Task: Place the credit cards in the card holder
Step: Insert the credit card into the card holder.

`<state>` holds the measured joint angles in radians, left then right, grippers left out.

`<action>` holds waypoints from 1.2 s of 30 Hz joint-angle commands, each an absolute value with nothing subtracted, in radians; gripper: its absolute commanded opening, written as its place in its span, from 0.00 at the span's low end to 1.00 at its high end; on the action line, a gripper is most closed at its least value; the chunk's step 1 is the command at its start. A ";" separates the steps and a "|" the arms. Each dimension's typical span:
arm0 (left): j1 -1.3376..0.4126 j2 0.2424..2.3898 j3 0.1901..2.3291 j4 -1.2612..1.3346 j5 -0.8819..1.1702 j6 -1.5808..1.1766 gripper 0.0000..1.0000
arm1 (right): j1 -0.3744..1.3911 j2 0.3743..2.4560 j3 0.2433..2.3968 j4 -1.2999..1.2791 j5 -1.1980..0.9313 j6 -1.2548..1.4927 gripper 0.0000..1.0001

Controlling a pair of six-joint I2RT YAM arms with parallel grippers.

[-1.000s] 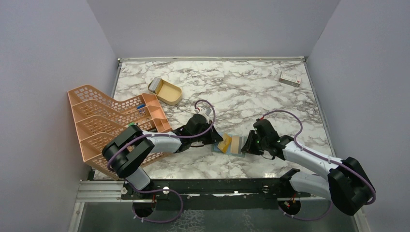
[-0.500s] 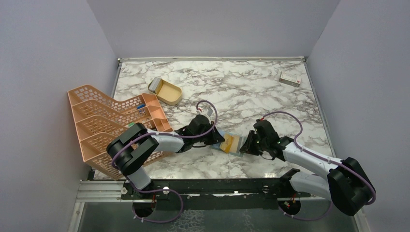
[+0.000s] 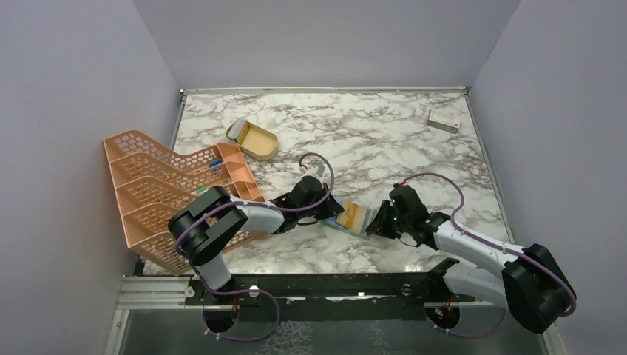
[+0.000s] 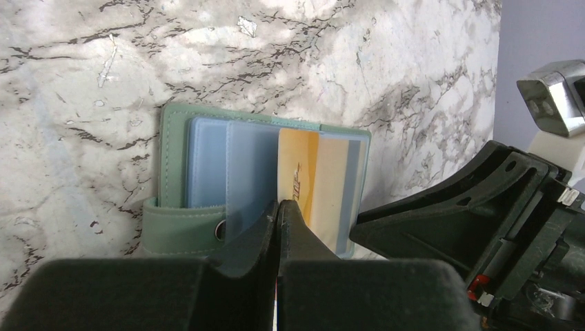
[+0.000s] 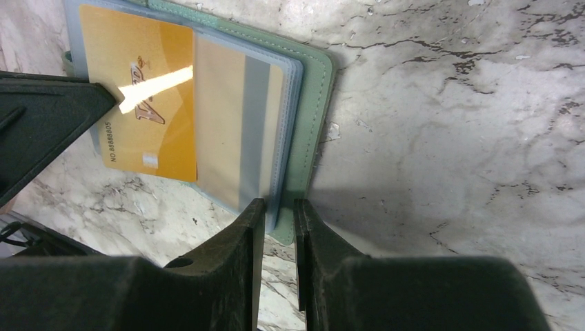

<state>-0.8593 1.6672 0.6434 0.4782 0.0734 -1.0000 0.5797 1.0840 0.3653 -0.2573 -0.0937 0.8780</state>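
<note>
The left claw (image 4: 278,209) has its fingers together, tips at the edge of an orange credit card (image 4: 298,172) that lies across the clear sleeves of the open card holder (image 4: 174,148). The right claw (image 5: 276,210) is slightly open at the card holder's opposite edge. The card holder rests on the marble worktop (image 3: 384,140), between both arms.

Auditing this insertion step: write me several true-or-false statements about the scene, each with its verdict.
1. The card holder lies open on the table. True.
2. The credit card lies on bare marble, away from the card holder. False: it lies on the card holder's sleeves.
3. The right gripper pinches the card holder's edge. False: its fingers are slightly apart.
4. The left gripper is wide open. False: its jaws are shut.
5. The gold tin is closed. False: it stands open.
</note>
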 commanded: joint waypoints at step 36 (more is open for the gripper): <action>-0.879 1.752 0.633 0.538 0.242 -0.842 0.00 | 0.584 1.128 0.361 -0.250 -0.068 0.896 0.21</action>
